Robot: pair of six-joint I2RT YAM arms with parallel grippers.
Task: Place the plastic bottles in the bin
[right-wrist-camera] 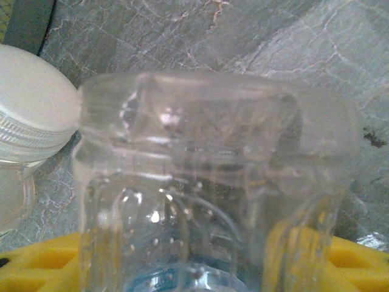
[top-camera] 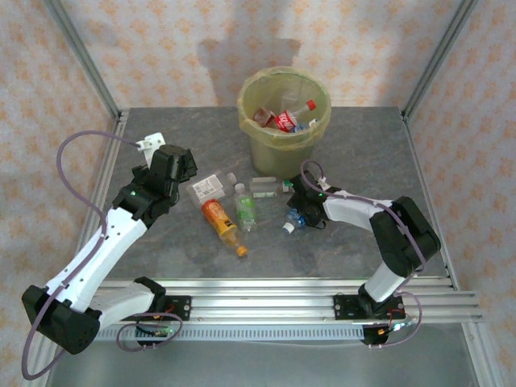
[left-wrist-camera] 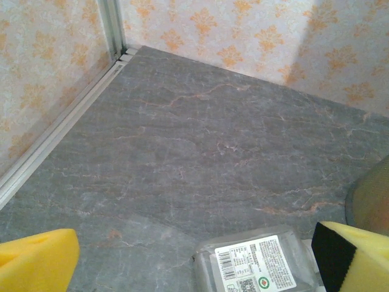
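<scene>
plastic bottles [top-camera: 219, 216] lie on the grey table [top-camera: 339, 266] near the bin [top-camera: 282, 149], which holds more; one clear bottle [right-wrist-camera: 213, 182] sits between the right gripper [top-camera: 301, 206] jaws, grip unclear; the left gripper [top-camera: 182, 171] stands wide open over a white-labelled bottle [left-wrist-camera: 255, 264].

The bin [top-camera: 280, 151] stands upright, round and lined with a yellow-green bag. Inside it a red bottle [top-camera: 289, 121] leans with its red cap toward the rim. Five bottles lie on their sides on the near side of the bin. A clear bottle [top-camera: 268, 187] is closest. A white-label bottle [top-camera: 211, 188] lies off to the left. An orange bottle [top-camera: 222, 222] and a green bottle [top-camera: 244, 210] lie farther out, side by side. A blue bottle [top-camera: 297, 216] lies to the right.
</scene>
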